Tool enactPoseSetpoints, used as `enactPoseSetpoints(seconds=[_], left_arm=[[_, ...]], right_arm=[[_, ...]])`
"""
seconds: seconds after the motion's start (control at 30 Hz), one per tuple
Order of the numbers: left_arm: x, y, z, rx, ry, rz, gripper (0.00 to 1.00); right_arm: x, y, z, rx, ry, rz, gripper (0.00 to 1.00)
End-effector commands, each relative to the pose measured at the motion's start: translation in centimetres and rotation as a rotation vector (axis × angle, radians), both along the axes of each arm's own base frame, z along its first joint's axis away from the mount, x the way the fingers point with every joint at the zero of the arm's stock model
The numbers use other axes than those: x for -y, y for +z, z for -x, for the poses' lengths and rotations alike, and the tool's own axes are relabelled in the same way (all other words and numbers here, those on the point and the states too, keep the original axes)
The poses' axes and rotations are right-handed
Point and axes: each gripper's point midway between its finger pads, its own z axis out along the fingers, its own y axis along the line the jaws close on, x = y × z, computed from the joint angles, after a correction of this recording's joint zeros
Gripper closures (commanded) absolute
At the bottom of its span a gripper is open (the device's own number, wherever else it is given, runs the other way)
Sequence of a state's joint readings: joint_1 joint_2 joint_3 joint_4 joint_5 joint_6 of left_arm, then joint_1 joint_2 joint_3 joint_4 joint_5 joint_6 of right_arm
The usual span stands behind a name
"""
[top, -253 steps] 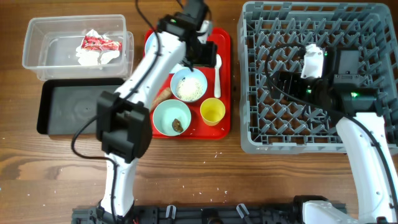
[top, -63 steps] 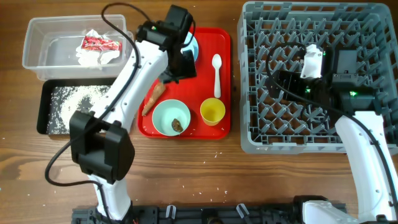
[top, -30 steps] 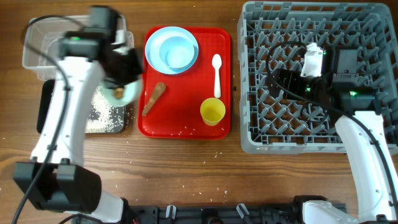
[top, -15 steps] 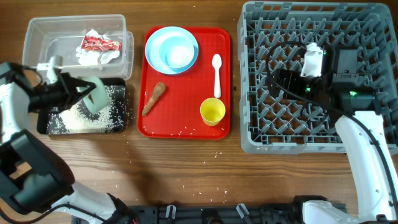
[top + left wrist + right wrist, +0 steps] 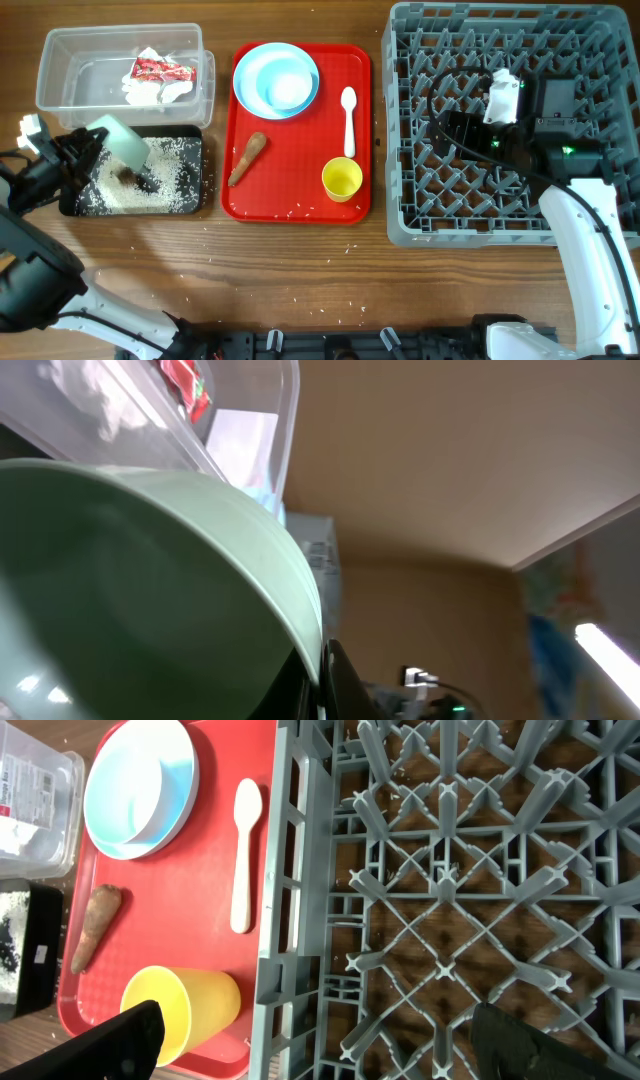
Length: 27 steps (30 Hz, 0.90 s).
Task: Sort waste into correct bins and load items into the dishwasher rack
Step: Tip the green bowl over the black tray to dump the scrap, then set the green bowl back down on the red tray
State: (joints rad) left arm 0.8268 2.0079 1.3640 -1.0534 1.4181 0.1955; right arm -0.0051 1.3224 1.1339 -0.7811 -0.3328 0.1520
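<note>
Since half a second ago our left gripper (image 5: 92,153) has drawn farther away from the red tray (image 5: 300,170), taking the teal bowl (image 5: 122,140) with it. It grasps the smooth bowl by the rim, tipped on edge over the shallow black tray (image 5: 140,211), which lies just left of the red tray. Loose white rice (image 5: 165,170) speckles that black tray, with a small dark lump (image 5: 126,177) among the grains. Left of the red tray and farther back, the clear tub (image 5: 60,95) holds the crumpled red-and-white wrapper (image 5: 155,70). On the red tray sit the round pale blue plate (image 5: 248,62) with the white bowl (image 5: 287,90) in it, the spoon (image 5: 348,118), the brown tapered stick (image 5: 247,158) and the yellow cup (image 5: 342,180), the spoon's handle end close by the cup and the stick well apart. Just right of the red tray stands the grey pegged rack (image 5: 420,225). Our right gripper (image 5: 315,1020) hovers over it, jaws spread wide, holding nothing. In front of the red tray, the wooden table (image 5: 300,270) offers a broad strip dotted with stray grains.
</note>
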Motion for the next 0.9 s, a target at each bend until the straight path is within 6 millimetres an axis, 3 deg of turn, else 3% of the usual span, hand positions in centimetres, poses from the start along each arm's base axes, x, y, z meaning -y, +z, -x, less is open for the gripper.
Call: enactPoseSetpoints(seconds=[0.0,0.13,0.2,0.23,0.3,0.4,0.43,0.5,0.63,0.77,0.87], left_arm=[[-0.2,1.7,-0.4,0.047,0.03,0.18,0.96],[0.0,1.9,-0.3,0.022,0.03,0.207,0.96],[1.5,3.5,0.0,0.068,-0.001,0.145,0.96],[3.7,5.2,0.3,0.1,-0.057,0.053,0.96],[7.4,6.7,0.6,0.106,-0.16,-0.093,0.96],[16.6,8.1,1.6,0.155,-0.422,-0.424,0.96],[18.6,7.8,1.4,0.134,-0.465,-0.479,0.96],[22.2,4.5,0.3,-0.01,-0.513,-0.686,0.96],[26.8,0.0,-0.9,-0.107,-0.524,-1.057,0.96],[31.6,-4.4,0.5,-0.122,-0.66,-1.247,0.96],[32.9,-8.1,1.2,-0.197,-0.723,-1.28,0.96]], right_arm=[[-0.3,0.4,-0.4,0.015,0.024,0.008,0.0],[-0.3,0.4,-0.4,0.015,0.024,0.008,0.0],[-0.3,0.4,-0.4,0.015,0.024,0.008,0.0],[-0.3,0.4,-0.4,0.015,0.024,0.008,0.01],[-0.3,0.4,-0.4,0.015,0.023,0.007,0.0],[-0.3,0.4,-0.4,0.015,0.023,0.007,0.0],[-0.3,0.4,-0.4,0.016,0.024,0.008,0.0],[-0.3,0.4,-0.4,0.016,0.024,0.008,0.0],[-0.3,0.4,-0.4,0.016,0.024,0.008,0.0],[-0.3,0.4,-0.4,0.019,0.024,0.008,0.0],[-0.3,0.5,-0.5,0.023,0.024,0.009,0.0]])
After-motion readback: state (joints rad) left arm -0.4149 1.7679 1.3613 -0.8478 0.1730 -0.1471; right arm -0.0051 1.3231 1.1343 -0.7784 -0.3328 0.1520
